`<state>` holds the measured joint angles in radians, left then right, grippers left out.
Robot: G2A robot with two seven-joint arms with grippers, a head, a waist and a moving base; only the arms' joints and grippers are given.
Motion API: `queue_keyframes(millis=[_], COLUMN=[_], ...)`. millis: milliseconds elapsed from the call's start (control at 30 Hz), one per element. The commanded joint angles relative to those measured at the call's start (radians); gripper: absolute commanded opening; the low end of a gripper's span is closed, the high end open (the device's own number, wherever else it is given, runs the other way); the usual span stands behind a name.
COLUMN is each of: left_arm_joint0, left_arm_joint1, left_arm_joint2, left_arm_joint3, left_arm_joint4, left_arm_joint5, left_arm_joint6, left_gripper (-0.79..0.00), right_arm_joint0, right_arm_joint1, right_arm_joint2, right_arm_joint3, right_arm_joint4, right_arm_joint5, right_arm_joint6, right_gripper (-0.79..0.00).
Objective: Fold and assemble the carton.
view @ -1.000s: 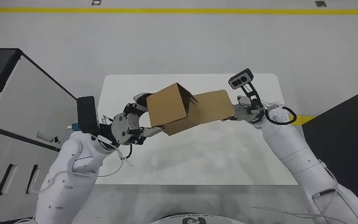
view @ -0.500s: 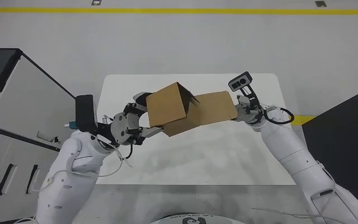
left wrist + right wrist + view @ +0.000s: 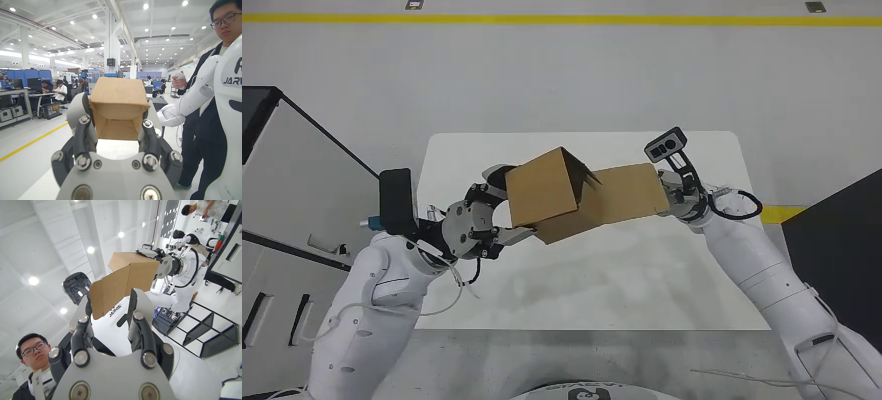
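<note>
A brown carton [image 3: 552,195] hangs tilted in the air above the white table [image 3: 642,285]. Its box-shaped part is at the left, and a long flat flap [image 3: 622,195] runs out to the right. My left gripper [image 3: 507,206] is shut on the box end, and in the left wrist view the carton [image 3: 119,91] sits clamped between both fingers [image 3: 83,106]. My right gripper [image 3: 668,200] is at the flap's far end. In the right wrist view the gripper [image 3: 111,299] stands open, the flap [image 3: 109,289] lies between its fingers, and the flap's edge is against one finger [image 3: 88,308].
A dark cabinet [image 3: 282,170] stands beside the table's left side and a black unit [image 3: 842,235] at the right. A yellow floor line [image 3: 562,19] runs beyond the table's far edge. The table surface below the carton is bare.
My right gripper has shifted slightly toward the carton's flap. The carton and my left gripper have barely moved.
</note>
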<state>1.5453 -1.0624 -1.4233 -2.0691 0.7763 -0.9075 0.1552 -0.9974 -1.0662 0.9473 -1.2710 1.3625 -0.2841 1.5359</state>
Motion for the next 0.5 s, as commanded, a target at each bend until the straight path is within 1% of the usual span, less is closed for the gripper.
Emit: queue_keyframes(millis=[0, 467], left_arm_joint0=[-0.002, -0.007], left_arm_joint1=[-0.001, -0.004], left_arm_joint2=[0.003, 0.006], left_arm_joint3=[0.002, 0.009], left_arm_joint4=[-0.001, 0.001], left_arm_joint5=[-0.001, -0.008], left_arm_joint6=[-0.001, -0.010], left_gripper=[-0.785, -0.785], right_arm_joint0=[0.001, 0.007], right_arm_joint1=[0.000, 0.005], right_arm_joint2=[-0.001, 0.001], right_arm_joint3=[-0.002, -0.029], right_arm_joint4=[-0.003, -0.033], right_arm_joint5=[0.000, 0.000], right_arm_joint6=[0.000, 0.000], right_gripper=[-0.397, -0.434])
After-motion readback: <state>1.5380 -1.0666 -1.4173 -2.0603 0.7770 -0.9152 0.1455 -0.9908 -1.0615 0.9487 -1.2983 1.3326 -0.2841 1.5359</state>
